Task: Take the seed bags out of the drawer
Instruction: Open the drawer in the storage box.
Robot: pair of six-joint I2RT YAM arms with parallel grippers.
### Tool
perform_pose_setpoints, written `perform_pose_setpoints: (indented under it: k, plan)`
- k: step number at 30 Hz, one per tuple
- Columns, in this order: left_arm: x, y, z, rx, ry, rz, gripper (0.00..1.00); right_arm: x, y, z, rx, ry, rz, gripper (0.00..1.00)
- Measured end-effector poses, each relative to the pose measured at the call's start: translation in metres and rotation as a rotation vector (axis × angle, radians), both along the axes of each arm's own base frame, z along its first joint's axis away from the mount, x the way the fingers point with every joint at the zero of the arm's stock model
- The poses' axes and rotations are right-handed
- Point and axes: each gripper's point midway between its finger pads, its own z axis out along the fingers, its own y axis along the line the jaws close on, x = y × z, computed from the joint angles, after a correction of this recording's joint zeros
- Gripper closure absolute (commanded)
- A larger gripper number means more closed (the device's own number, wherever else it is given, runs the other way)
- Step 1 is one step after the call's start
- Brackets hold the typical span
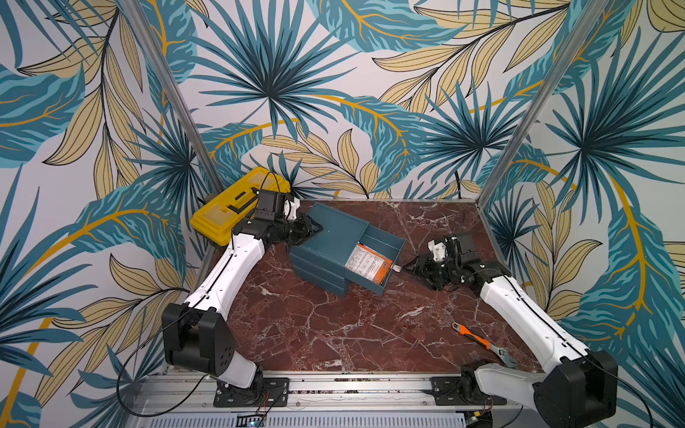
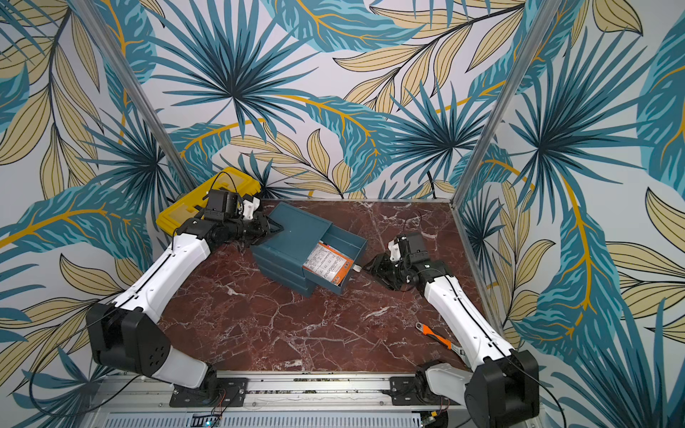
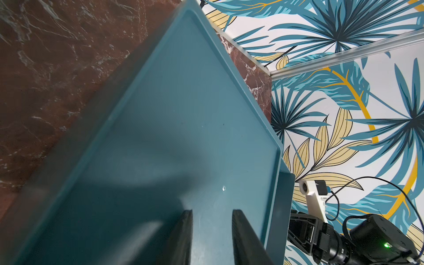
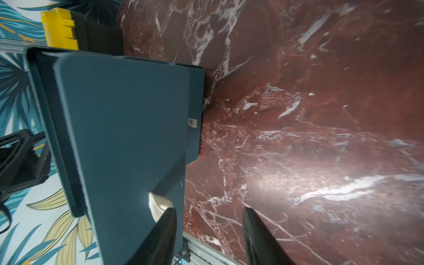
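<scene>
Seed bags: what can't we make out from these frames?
- Count: the seed bags look stacked in the drawer. In both top views the cabinet top hides whatever lies further in.
- Fronts: only white printed backs face up, and the print is too small to read.
- Left wrist view: the cabinet top fills it, so no bags show.
- Right wrist view: the drawer front hides the inside.

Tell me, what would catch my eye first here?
At centre stands a blue drawer cabinet, its top drawer pulled out with orange-edged seed bags inside. The left gripper sits at the cabinet's back corner, and the right gripper hangs open beside the drawer's white handle. A yellow toolbox sits far left.
</scene>
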Motion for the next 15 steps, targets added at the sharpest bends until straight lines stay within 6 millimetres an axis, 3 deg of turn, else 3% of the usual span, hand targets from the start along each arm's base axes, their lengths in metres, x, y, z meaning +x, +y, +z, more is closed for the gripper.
perform_pose_setpoints:
  k: [3, 7, 11, 15]
  plan:
    - [0.0, 0.0, 0.0, 0.0, 0.0, 0.0, 0.67, -0.001, -0.014, 0.017, -0.131, -0.05, 0.044, 0.46]
    - [0.0, 0.0, 0.0, 0.0, -0.001, 0.0, 0.67, 0.005, -0.02, 0.059, -0.229, -0.169, 0.137, 0.5]
    - [0.0, 0.0, 0.0, 0.001, -0.002, 0.0, 0.67, 0.013, -0.01, 0.096, -0.237, -0.272, 0.234, 0.52]
    - [0.0, 0.0, 0.0, 0.0, -0.002, -0.001, 0.67, 0.025, 0.014, 0.121, -0.183, -0.336, 0.361, 0.54]
